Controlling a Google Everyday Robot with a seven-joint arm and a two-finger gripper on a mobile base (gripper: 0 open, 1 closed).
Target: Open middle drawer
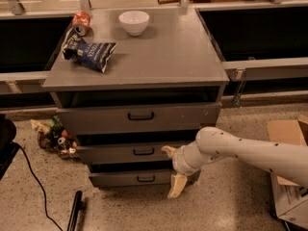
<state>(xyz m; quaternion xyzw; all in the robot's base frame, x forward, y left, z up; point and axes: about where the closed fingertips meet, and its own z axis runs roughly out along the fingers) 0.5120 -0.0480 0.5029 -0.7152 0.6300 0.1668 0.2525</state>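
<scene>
Gripper (pixel 169 172) beside the middle of three grey drawers, fingers apart.

The cabinet (pixel 163 57) has three drawers stacked: the top drawer (pixel 96 119), the middle drawer (pixel 110 153) and the bottom drawer (pixel 115 179), each with one small black bar handle. The middle drawer sits just below the picture's centre, a dark gap showing above its front. The single white arm (pixel 250 153) reaches in from 4 o'clock. Its gripper is at 3 o'clock from the middle drawer's handle (pixel 144 151), spread wide and holding nothing. One finger (pixel 168 151) points toward 11 o'clock near the drawer front, and I cannot tell whether it touches. The other finger hangs toward 6 o'clock in front of the bottom drawer's right part. On the cabinet top, toward 11 o'clock, lie one white bowl (pixel 134 22), one red can (pixel 81 23) and one dark blue snack bag (pixel 91 54). One cardboard box (pixel 286 134) stands on the floor at 3 o'clock.
</scene>
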